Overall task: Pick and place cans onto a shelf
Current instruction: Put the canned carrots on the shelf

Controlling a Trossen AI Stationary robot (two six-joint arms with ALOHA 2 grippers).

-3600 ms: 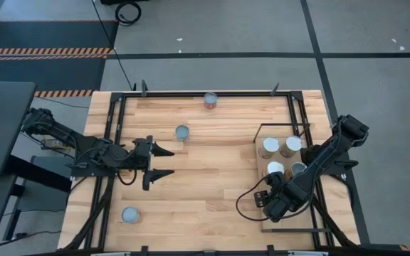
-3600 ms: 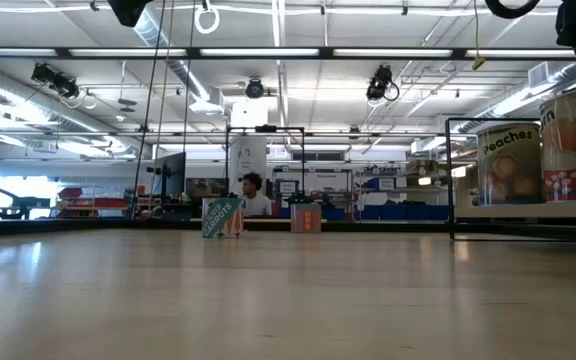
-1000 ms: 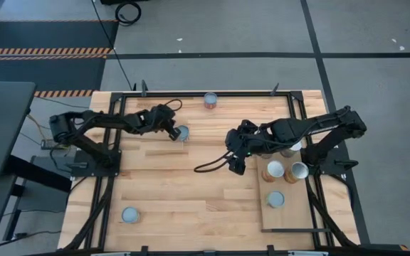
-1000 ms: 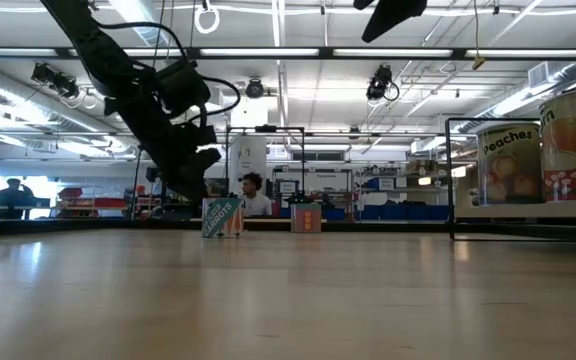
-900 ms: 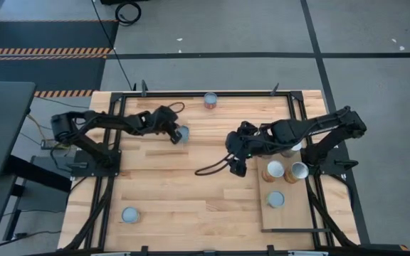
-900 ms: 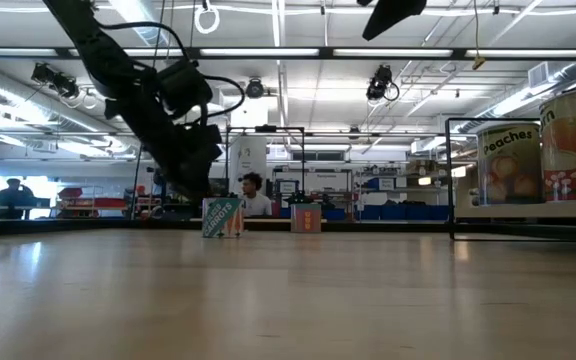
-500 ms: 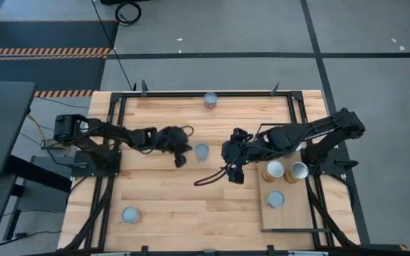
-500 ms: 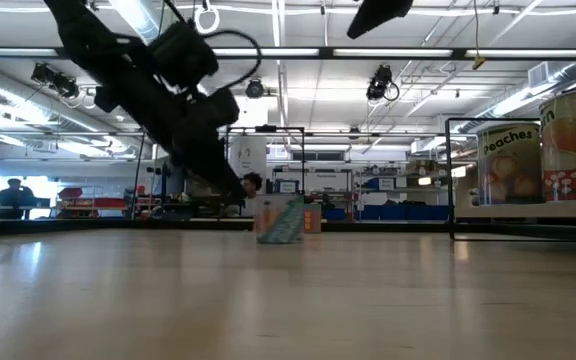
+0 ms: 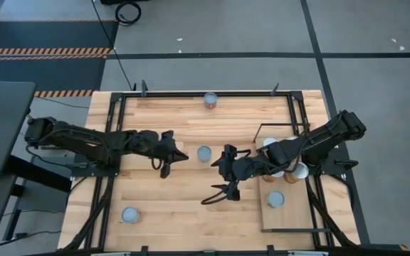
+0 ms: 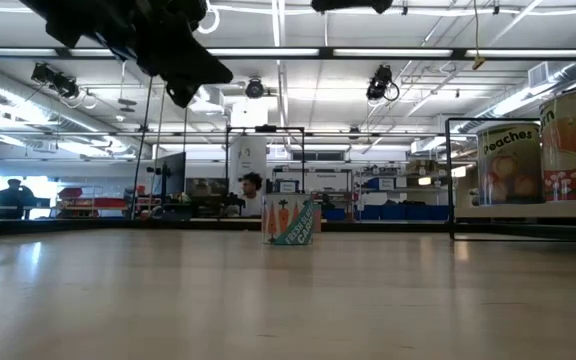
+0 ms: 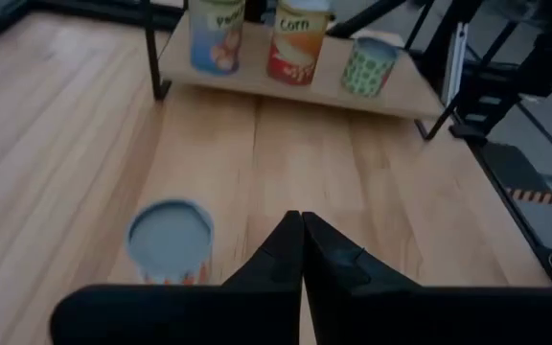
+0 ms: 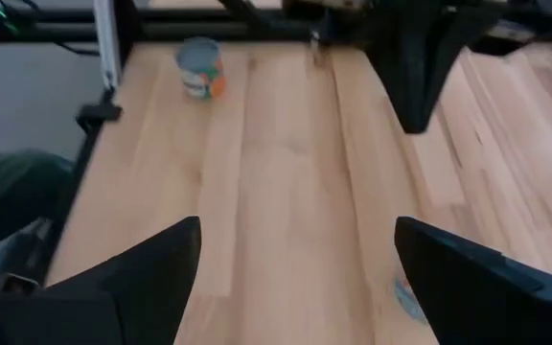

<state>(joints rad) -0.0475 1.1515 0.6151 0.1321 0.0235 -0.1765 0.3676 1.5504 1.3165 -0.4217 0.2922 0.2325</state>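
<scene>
Tabletop [image 9: 191, 206]: pale wood in lengthwise planks, smooth, with a soft satin sheen in the low view. Its surround is thin black metal framing [image 9: 116, 128], matt.

Shelf [image 9: 290, 217], lower right of the high view: flat pale wood board, smooth, edged with thin black wire.

Cans: silvery metal tops, dull rather than mirror-bright, as on the centre can [image 9: 203, 153] and the lower-left can [image 9: 129, 215]. The bodies carry printed paper-like labels, slightly glossy [image 10: 289, 222].

Left gripper [image 11: 301, 251] and right gripper [image 9: 224, 192]: dark, matt fingers, plastic-looking.

Floor [image 9: 262, 28]: grey, smooth, matt.
</scene>
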